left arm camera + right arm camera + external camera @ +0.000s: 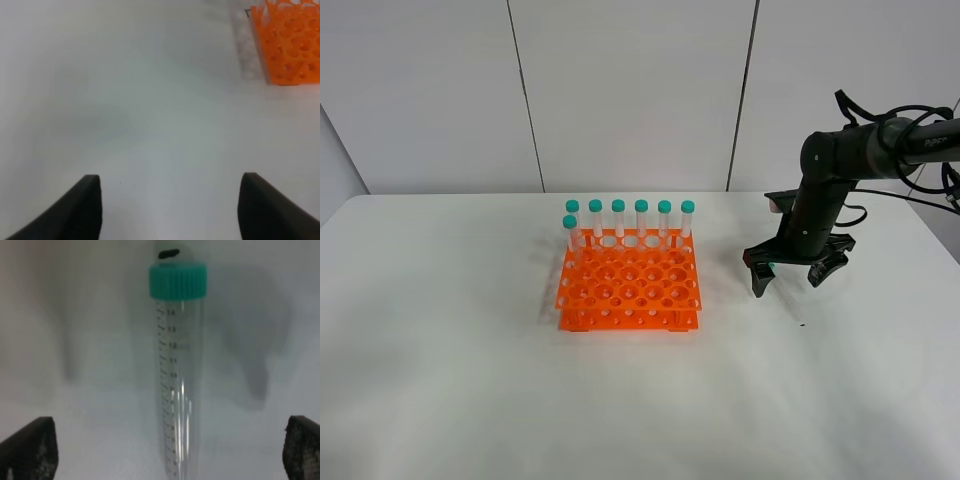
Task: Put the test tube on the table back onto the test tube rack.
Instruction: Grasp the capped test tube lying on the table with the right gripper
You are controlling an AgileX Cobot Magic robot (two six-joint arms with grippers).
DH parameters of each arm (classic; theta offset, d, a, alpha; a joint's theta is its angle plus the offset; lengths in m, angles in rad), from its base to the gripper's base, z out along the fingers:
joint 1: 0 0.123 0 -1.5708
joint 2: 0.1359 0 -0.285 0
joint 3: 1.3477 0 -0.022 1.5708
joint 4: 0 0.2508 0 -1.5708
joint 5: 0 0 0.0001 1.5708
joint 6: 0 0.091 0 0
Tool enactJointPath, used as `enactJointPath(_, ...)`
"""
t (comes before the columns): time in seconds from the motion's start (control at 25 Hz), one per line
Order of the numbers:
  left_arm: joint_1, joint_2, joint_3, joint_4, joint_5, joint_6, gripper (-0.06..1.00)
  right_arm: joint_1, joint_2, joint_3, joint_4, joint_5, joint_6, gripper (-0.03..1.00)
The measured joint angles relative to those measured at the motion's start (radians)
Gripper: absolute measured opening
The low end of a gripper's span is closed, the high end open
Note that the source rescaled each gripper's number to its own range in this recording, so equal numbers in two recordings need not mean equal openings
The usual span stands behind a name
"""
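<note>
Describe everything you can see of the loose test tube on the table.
The test tube is slim, clear plastic by its look, with a ribbed teal screw cap and printed graduation marks along its side. It appears empty. It lies flat on the white table, between the fingers of the open right gripper, untouched by them. Its tip is out of frame.

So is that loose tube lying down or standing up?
Lying down: the tube rests lengthwise on the table, cap on, beneath the open right gripper.
</note>
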Motion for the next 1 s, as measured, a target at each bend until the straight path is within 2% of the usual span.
enactJointPath(0.72, 0.000, 0.000, 0.000, 0.000, 0.000, 0.000, 0.80, 0.000, 0.044, -0.002, 0.001, 0.001, 0.001, 0.98)
enactJointPath(0.84, 0.000, 0.000, 0.000, 0.000, 0.000, 0.000, 0.80, 0.000, 0.045, -0.002, 0.001, 0.003, 0.003, 0.83)
enactJointPath(0.88, 0.000, 0.000, 0.000, 0.000, 0.000, 0.000, 0.80, 0.000, 0.045, -0.002, 0.001, 0.006, 0.003, 0.74)
enactJointPath(0.96, 0.000, 0.000, 0.000, 0.000, 0.000, 0.000, 0.80, 0.000, 0.045, -0.003, 0.001, 0.013, 0.000, 0.49)
enactJointPath(1.0, 0.000, 0.000, 0.000, 0.000, 0.000, 0.000, 0.80, 0.000, 0.045, -0.003, 0.001, 0.018, -0.004, 0.32)
